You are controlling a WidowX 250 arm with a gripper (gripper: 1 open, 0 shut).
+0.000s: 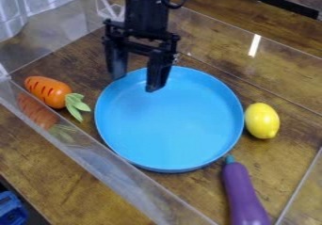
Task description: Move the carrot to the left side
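Note:
The carrot (48, 90) lies on the wooden table at the left, orange with dark ridges, its green leaves (77, 104) pointing toward the blue plate (170, 120). My gripper (134, 72) hangs over the plate's upper left rim, to the right of the carrot and above it. Its two black fingers are spread apart and hold nothing.
A yellow lemon (262, 120) sits right of the plate and a purple eggplant (242, 194) lies at the front right. Clear plastic walls (75, 144) border the table on the left and front.

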